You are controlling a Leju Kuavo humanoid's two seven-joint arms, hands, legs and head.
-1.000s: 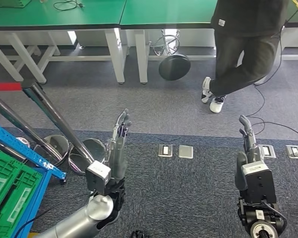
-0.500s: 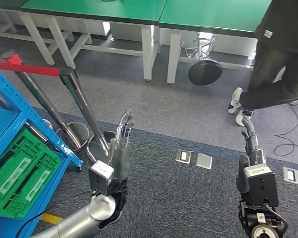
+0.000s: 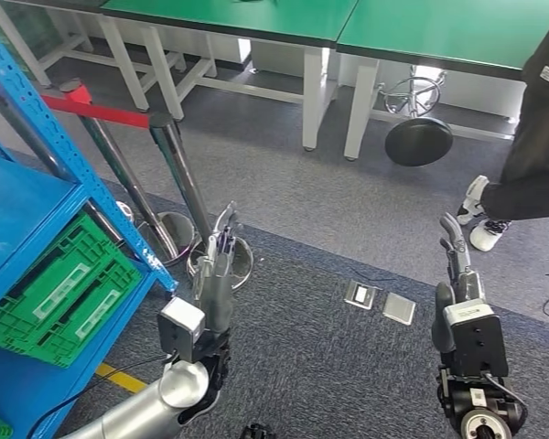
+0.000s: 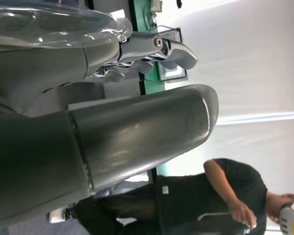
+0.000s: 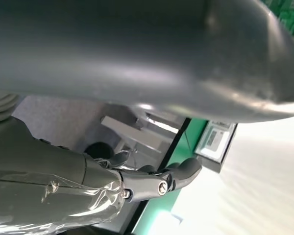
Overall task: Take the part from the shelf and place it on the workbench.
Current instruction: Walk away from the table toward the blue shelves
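Note:
A blue metal shelf (image 3: 44, 197) stands at the left of the head view, with a green slotted crate (image 3: 64, 288) on its lower level. My left hand (image 3: 216, 265) is raised in front of me with fingers stretched upward and nothing in it, right of the shelf's corner. My right hand (image 3: 458, 261) is also raised, fingers up, holding nothing. The left wrist view shows the left hand's thumb (image 4: 138, 132) and fingers (image 4: 153, 51) apart. The right wrist view shows the right hand's fingers (image 5: 153, 181) extended. Green-topped workbenches (image 3: 396, 27) stand across the floor ahead.
Slanted chrome stanchion posts (image 3: 182, 178) with round bases and a red belt (image 3: 92, 110) stand between the shelf and the benches. A black stool (image 3: 419, 137) sits under a bench. A person in dark clothes (image 3: 534, 146) stands at the far right. Metal floor boxes (image 3: 379, 300) lie in the carpet.
The whole view has swung left: the blue shelf and green crate now take more of the left side, and the person has slid to the right edge. Both hands keep their raised pose.

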